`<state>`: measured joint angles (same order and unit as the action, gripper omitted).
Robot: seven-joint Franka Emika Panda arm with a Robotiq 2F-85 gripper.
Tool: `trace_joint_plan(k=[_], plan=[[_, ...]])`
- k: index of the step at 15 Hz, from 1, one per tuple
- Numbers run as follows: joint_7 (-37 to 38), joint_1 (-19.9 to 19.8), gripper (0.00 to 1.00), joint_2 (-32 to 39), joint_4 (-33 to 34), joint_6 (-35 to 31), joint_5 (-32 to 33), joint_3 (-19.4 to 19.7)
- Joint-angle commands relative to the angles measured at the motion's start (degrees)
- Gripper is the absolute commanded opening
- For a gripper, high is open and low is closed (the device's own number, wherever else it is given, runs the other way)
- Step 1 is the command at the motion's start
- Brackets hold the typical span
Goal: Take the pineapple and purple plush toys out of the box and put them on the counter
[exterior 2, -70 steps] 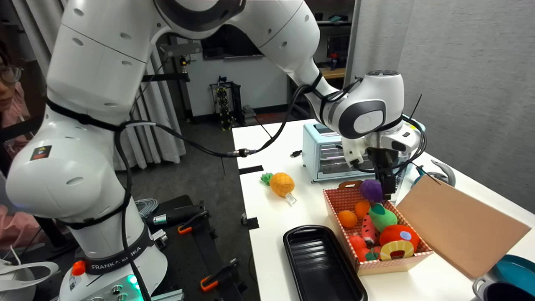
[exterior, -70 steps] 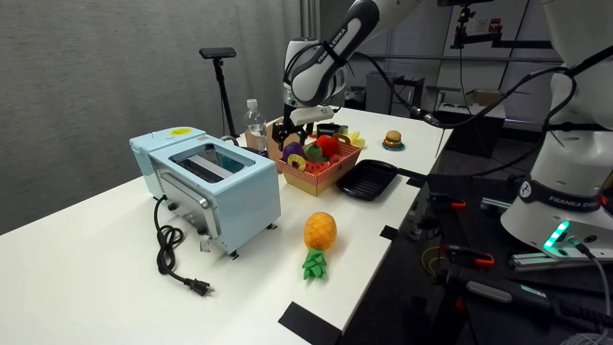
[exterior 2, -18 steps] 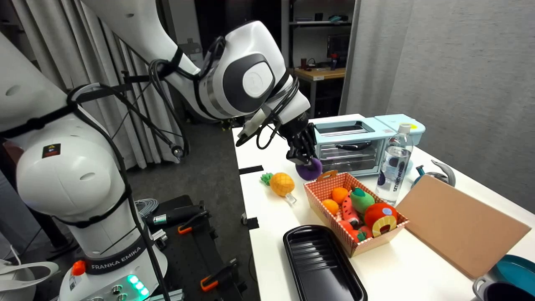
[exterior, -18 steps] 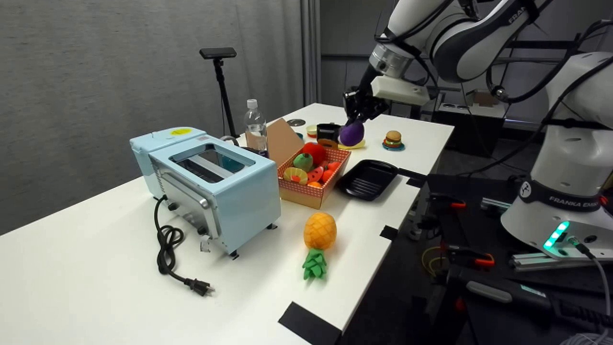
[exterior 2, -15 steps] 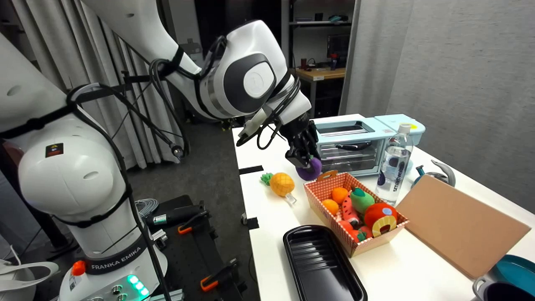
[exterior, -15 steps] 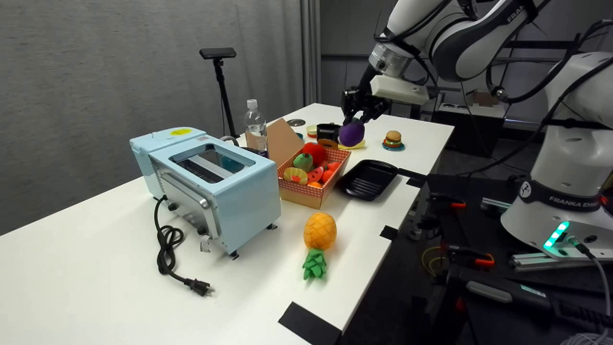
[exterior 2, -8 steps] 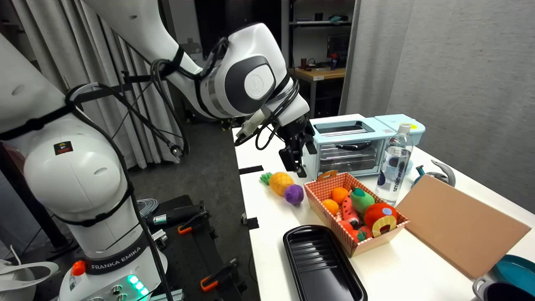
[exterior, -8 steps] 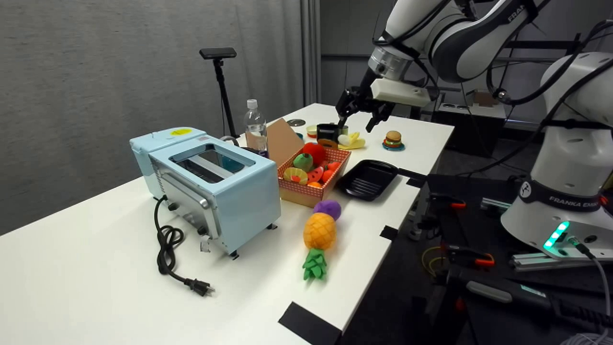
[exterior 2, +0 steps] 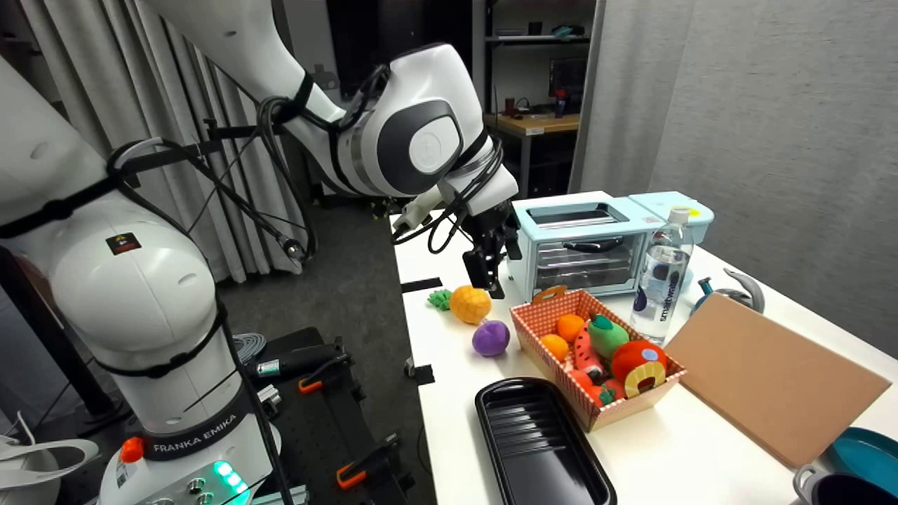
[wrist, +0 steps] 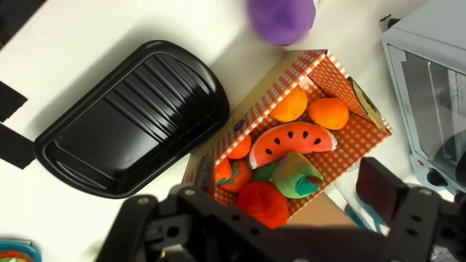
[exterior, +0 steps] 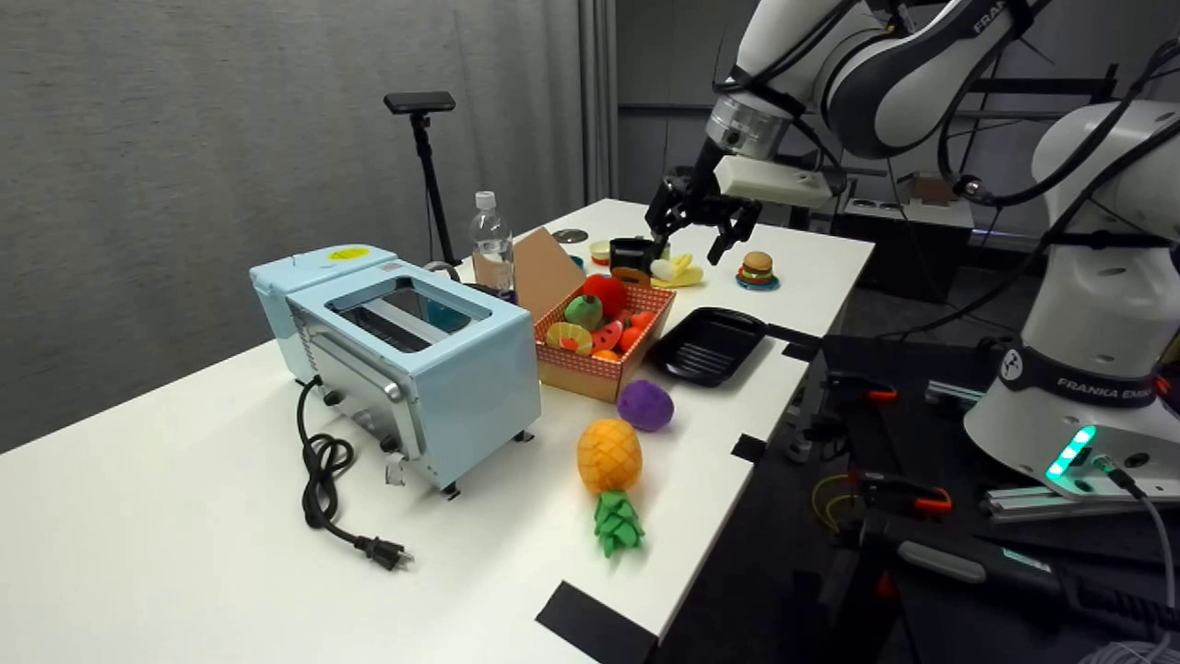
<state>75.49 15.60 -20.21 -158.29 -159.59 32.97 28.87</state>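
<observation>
Gripper point(exterior: 687, 251) jaws apart; I see box point(wrist: 349, 146) holding watermelon slice point(wrist: 291, 140), oranges point(wrist: 329, 113), green fruit point(wrist: 294, 174); purple toy point(exterior 2: 491, 338), pineapple point(exterior 2: 470, 304) on counter point(exterior: 212, 516).

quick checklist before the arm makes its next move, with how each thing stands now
1. Rectangular red-checked cardboard box upright: ok.
2. Orange plush pineapple with green leaves outside box, on white counter: ok.
3. Round purple plush toy outside box, on counter: ok.
4. Purple toy at rest: cannot tell, blurred in the wrist view.
5. Black jaws open, holding nothing: ok.
</observation>
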Motion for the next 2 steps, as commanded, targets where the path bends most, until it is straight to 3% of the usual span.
trace_joint_plan(k=[1, 2], plan=[[0.0, 0.0, 1.0, 0.0, 0.0, 0.0, 0.0, 0.0], [0.0, 0.0, 1.0, 0.0, 0.0, 0.0, 0.0, 0.1]])
